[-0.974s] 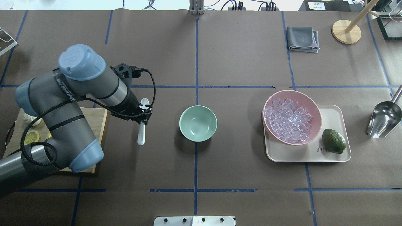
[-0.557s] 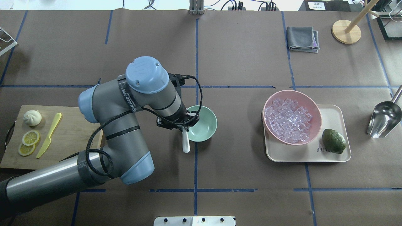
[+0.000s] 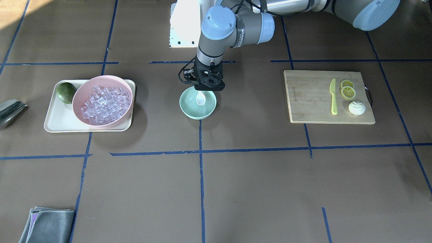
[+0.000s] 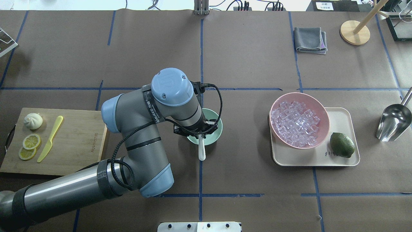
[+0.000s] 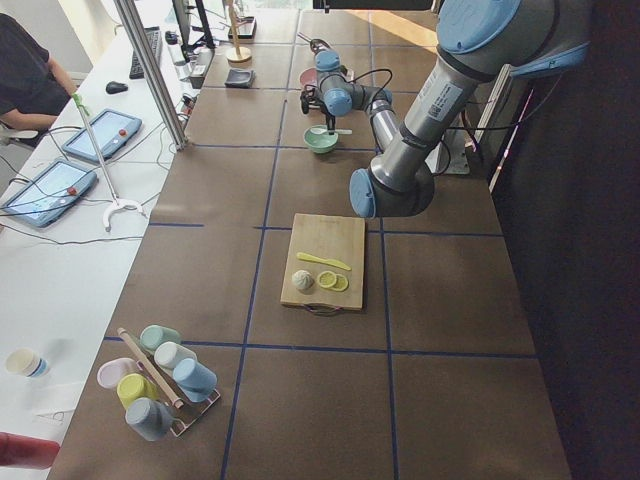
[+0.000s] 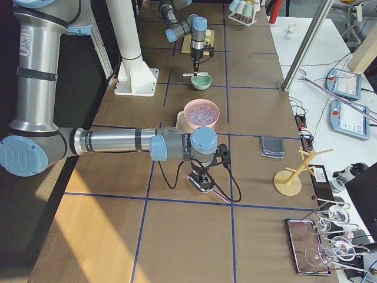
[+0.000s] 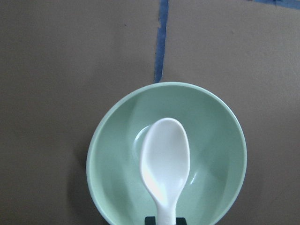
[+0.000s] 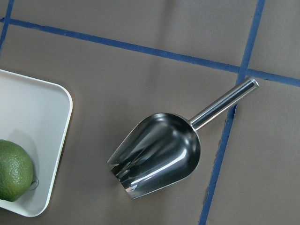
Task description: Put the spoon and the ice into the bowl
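My left gripper (image 4: 200, 134) is starting to open on the handle of the white spoon (image 4: 201, 150) and holds it level above the mint-green bowl (image 4: 215, 128). In the left wrist view the spoon's scoop (image 7: 165, 161) hangs over the inside of the bowl (image 7: 220, 145), which holds nothing. From the front, the gripper (image 3: 203, 89) is over the bowl's robot-side rim, and the scoop (image 3: 201, 98) is over the middle of the bowl (image 3: 189, 107). The ice (image 4: 295, 124) is heaped in a pink bowl (image 4: 299, 94). My right gripper (image 6: 201, 175) hovers over a metal scoop (image 8: 159, 154). It is open.
The pink bowl sits on a cream tray (image 4: 341, 117) with a lime (image 4: 342, 145). The metal scoop (image 4: 394, 122) lies right of the tray. A cutting board (image 4: 77, 138) at the left holds a yellow-green knife (image 4: 50, 138), lemon slices and a bun. A grey cloth (image 4: 310, 39) lies at the back.
My left arm has swung right with the spoon, from beside the cutting board to over the mint-green bowl. Nothing else has moved.
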`<action>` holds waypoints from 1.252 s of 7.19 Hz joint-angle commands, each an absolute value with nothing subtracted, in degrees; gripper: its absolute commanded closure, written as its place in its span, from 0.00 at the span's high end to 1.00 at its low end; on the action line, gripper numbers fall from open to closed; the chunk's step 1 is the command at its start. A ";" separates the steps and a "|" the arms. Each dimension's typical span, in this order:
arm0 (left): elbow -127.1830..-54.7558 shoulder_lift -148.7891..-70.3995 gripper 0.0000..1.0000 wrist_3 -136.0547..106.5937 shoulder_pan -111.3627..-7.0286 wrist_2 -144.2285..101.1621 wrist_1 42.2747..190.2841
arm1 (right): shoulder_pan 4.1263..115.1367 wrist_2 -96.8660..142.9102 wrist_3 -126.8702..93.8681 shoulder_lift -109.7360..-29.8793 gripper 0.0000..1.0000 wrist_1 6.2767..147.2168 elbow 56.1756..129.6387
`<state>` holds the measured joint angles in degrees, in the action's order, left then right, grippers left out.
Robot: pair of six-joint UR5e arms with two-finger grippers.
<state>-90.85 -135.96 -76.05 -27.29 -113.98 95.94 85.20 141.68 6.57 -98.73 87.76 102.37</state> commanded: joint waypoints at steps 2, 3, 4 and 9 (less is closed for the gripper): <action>-91.14 -135.79 1.00 -72.07 -27.51 -113.91 95.98 | 81.50 141.85 5.20 -97.39 0.99 87.54 103.00; -91.58 -135.70 1.00 -72.07 -28.73 -114.34 95.80 | 78.86 142.99 -1.60 -95.29 0.99 87.45 104.75; -93.76 -134.48 1.00 -72.07 -30.92 -114.52 95.45 | 73.79 142.56 -16.20 -92.66 0.99 87.45 109.73; -107.48 -116.39 1.00 -64.34 -40.75 -119.67 95.45 | 45.47 117.63 -70.86 -78.04 0.98 87.89 115.93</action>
<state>-105.86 -119.27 -65.41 -37.71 -116.44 95.40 50.77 122.80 -60.54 -78.99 87.68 115.98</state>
